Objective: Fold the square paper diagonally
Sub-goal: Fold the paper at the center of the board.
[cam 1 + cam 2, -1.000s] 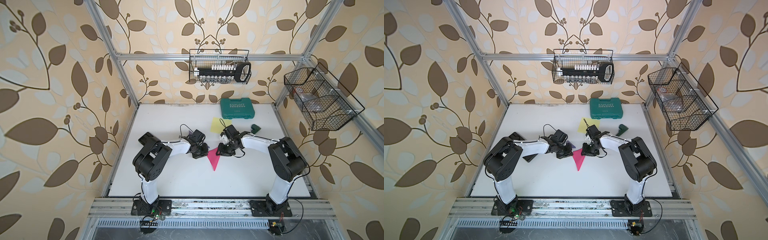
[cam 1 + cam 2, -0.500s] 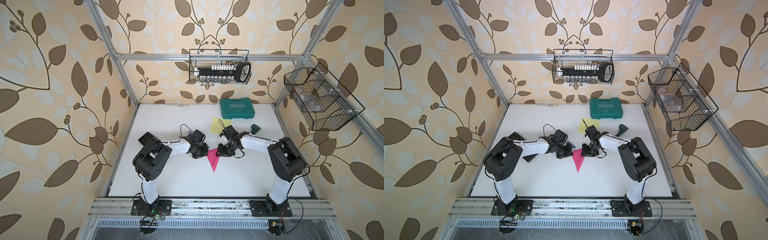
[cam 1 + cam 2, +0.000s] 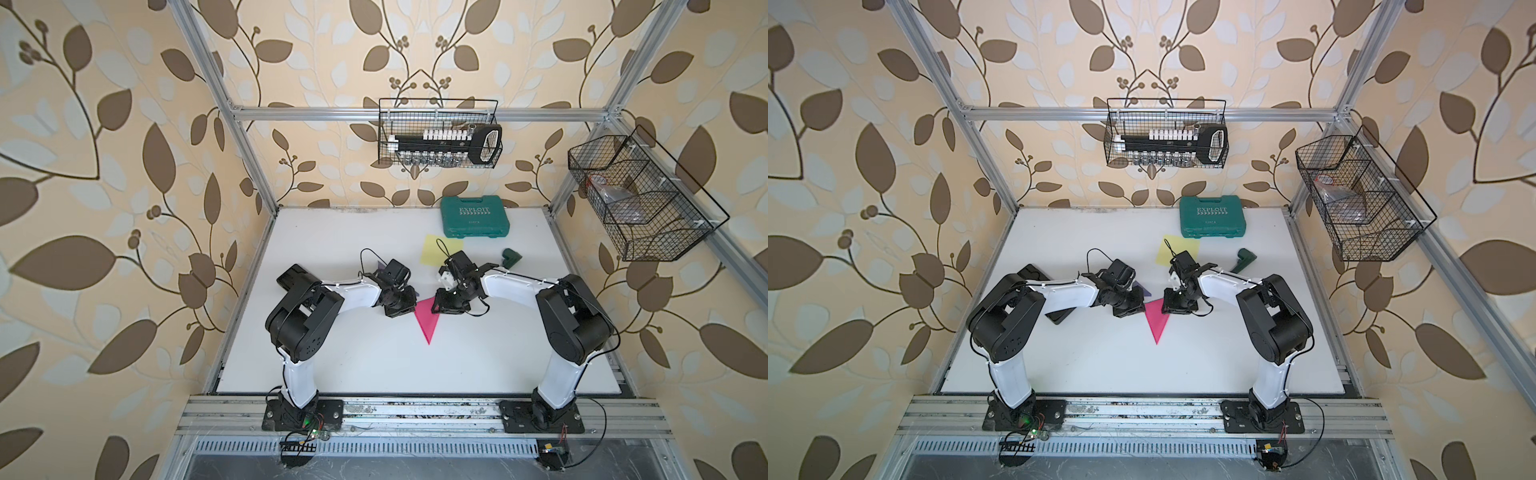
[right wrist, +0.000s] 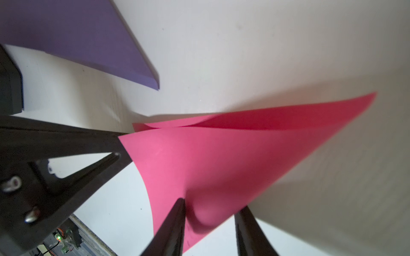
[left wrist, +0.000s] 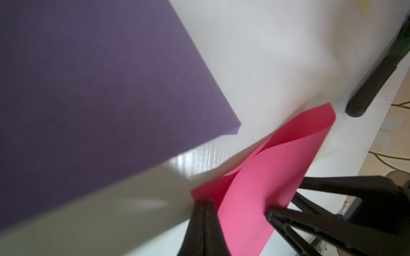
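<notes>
1. My left gripper is closed tight, its fingers pressed together. The tips sit on one corner of the pink paper. I cannot tell whether the sheet is pinched between them or only pressed down.
2. My right gripper stands partly open with a narrow gap. One fingertip pushes into the top layer and dents it, and the other sits at the paper's edge.
3. In both top views the pink paper lies on the white table as a triangle. Its long edge runs between my two grippers and its point faces the arm bases.
4. The layers are not flat. In the right wrist view the upper one bows away from the lower along one edge.
5. A purple sheet lies near the pink corner without touching it.
6. A yellow sheet and a green case lie farther back.
</notes>
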Controlling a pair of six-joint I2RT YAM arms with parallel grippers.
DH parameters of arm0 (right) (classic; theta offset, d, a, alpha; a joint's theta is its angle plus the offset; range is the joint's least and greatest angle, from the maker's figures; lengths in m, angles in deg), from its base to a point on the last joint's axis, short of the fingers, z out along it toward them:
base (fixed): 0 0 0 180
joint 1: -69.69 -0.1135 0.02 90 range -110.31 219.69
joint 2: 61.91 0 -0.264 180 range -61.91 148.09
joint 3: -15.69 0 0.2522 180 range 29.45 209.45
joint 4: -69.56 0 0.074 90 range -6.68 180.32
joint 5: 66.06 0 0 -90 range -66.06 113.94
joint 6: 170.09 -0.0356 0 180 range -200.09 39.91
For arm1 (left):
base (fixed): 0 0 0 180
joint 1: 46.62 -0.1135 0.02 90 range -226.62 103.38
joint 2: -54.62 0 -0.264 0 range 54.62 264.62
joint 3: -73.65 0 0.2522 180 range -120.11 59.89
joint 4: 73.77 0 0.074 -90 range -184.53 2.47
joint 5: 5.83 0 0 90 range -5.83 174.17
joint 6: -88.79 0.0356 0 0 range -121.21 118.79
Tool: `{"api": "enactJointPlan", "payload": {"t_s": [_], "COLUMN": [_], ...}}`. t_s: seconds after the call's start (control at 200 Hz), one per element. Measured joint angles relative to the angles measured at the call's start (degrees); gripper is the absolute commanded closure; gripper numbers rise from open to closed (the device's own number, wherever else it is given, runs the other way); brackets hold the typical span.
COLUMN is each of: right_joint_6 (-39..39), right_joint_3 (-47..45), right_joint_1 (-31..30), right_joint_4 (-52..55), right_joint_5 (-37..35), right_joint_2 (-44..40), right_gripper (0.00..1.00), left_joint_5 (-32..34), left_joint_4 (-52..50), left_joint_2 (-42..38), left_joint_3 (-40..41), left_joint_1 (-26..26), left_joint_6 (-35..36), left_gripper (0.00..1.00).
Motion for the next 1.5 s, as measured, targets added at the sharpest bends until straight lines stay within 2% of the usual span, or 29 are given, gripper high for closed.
{"api": "enactJointPlan", "payload": {"t_s": [0.765, 1.095, 1.27, 1.38, 1.5], "right_joint_6": [0.5, -0.6, -2.0, -2.6, -3.0], "right_joint_3": [0.9, 1.1, 1.7, 1.9, 1.9], "right_joint_1": [-0.8, -0.8, -0.8, -0.8, -0.8], "right_joint_4": [2.4, 2.8, 3.1, 3.2, 3.2], "right_joint_5": [-0.5, -0.9, -0.9, -0.9, -0.9], "right_joint_2": [0.4, 0.5, 1.0, 1.1, 1.1], "right_gripper": [0.61, 0.62, 0.62, 0.62, 0.62], "left_joint_5": [0.0, 2.1, 3.4, 4.6, 4.8], "left_joint_4": [0.0, -4.0, -5.6, -6.7, -7.0], "left_joint_2": [0.0, 0.0, -0.2, -1.1, -2.0], "left_joint_3": [-0.1, -1.8, -2.4, -2.4, -2.4], "left_joint_1": [0.0, 0.0, 0.0, 0.0, 0.0], "left_joint_6": [0.2, 2.2, 2.8, 3.9, 3.9], "left_gripper": [1.00, 1.00, 0.87, 0.73, 0.70]}}
